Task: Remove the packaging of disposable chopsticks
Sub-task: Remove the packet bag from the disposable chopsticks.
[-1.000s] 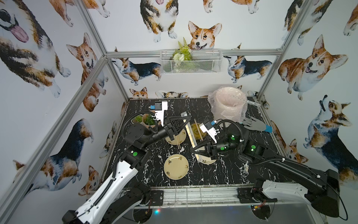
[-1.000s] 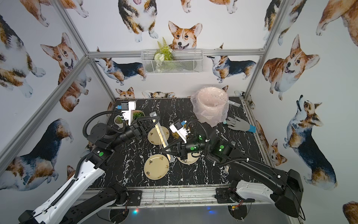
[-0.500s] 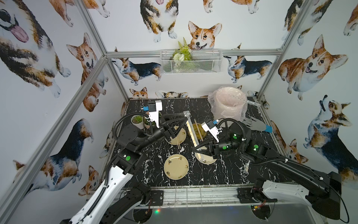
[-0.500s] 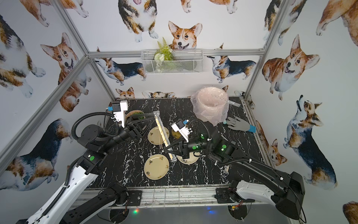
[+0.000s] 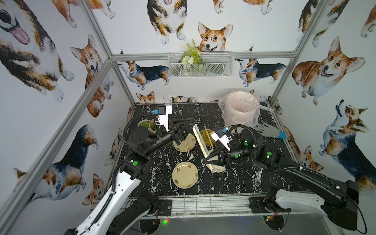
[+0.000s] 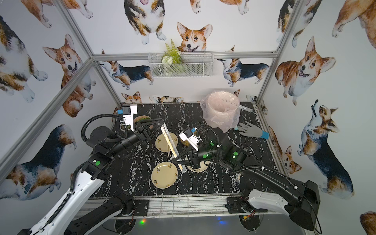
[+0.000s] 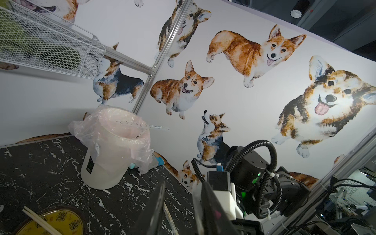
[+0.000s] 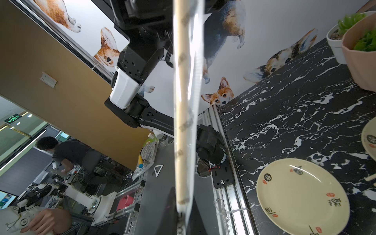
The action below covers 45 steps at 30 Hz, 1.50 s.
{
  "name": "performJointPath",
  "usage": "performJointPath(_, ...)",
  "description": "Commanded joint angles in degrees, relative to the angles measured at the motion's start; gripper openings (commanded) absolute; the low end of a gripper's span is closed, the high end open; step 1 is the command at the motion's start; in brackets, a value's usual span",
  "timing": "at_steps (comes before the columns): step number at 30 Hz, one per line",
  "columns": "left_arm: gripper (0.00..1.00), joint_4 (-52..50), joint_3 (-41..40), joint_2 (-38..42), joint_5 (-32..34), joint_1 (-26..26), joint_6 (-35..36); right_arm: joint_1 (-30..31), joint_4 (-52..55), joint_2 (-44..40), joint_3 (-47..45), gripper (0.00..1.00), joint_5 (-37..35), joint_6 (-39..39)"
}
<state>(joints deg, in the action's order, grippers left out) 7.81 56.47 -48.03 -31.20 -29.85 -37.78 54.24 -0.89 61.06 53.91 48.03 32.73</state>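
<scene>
A clear packaging sleeve (image 5: pixel 201 144) (image 6: pixel 171 145) with disposable chopsticks inside slants up over the plates. My right gripper (image 5: pixel 206 160) (image 6: pixel 176 160) is shut on its lower end; in the right wrist view the sleeve (image 8: pixel 185 101) rises from between the jaws of the right gripper (image 8: pixel 183 215). My left gripper (image 5: pixel 194 122) (image 6: pixel 162 122) is at the upper end. In the left wrist view its jaws (image 7: pixel 183 183) stand apart, with the plastic (image 7: pixel 195 201) lying against one finger.
Bare chopsticks lie across a pale plate (image 5: pixel 191 140) and a dark bowl (image 5: pixel 203 133). An empty plate (image 5: pixel 185 175) is near the front; another (image 5: pixel 218 168) is under my right gripper. A lined bin (image 5: pixel 241 110), a grey glove (image 5: pixel 268 132) and potted plants (image 5: pixel 146 124) stand at the back.
My left jaws went from shut to apart at the sleeve's upper end, and the left arm drew back to the left. My right gripper kept its hold.
</scene>
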Motion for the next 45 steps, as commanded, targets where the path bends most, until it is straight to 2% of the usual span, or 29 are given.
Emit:
performJointPath(1, 0.26, 1.9, 0.2, -0.3, -1.2, 0.4, -0.6, 0.0, 1.5, -0.1, 0.8, 0.0, 2.1, -2.4)
performJointPath(4, 0.17, 2.1, 0.2, -0.7, -2.4, 0.4, -0.6, -0.1, 3.1, 0.0, 1.0, 0.0, 2.3, -3.3)
performJointPath(10, 0.19, 2.6, 0.8, -1.8, -6.5, 0.4, -0.8, -0.7, 4.2, -0.6, 1.4, 0.0, 1.9, -3.7)
performJointPath(15, 0.0, 2.6, 1.0, -2.0, -7.5, 0.4, -0.4, -1.0, 4.7, -0.8, 1.5, 0.0, 1.7, -3.9)
performJointPath(19, 0.0, 1.4, 1.2, -1.8, -6.3, 0.4, -0.2, -1.0, 6.7, -0.6, 2.4, 0.0, 0.8, -3.7)
performJointPath(22, 0.0, -3.1, 1.3, -0.2, 0.1, 0.4, 2.4, -1.0, 11.3, 0.0, 4.9, 0.0, -1.5, -2.8)
performJointPath(26, 0.0, -7.1, 0.2, 2.6, 8.5, 0.4, 6.3, -0.7, 16.6, 2.2, 9.6, 0.0, -2.7, 3.4)
performJointPath(30, 0.0, -8.2, -0.3, 3.3, 10.3, 0.4, 8.3, -0.2, 25.7, 6.9, 17.3, 0.0, -5.4, 10.0)
performJointPath(34, 0.0, -6.9, -1.3, 3.1, 9.3, 0.2, 8.2, 0.0, 22.0, 9.8, 19.9, 0.0, -4.5, 19.7)
performJointPath(36, 0.0, -6.8, -1.5, 3.0, 9.9, -0.1, 8.1, -0.2, 21.6, 11.0, 20.6, 0.0, -5.7, 22.1)
performJointPath(41, 0.0, -6.8, -2.4, 3.2, 9.9, -0.2, 6.4, -1.5, 18.0, 11.3, 19.4, 0.0, -10.6, 23.4)
performJointPath(45, 0.0, -6.2, -4.0, 3.6, 11.3, -0.2, 3.2, -3.3, 13.3, 12.1, 18.8, 0.0, -11.0, 24.5)
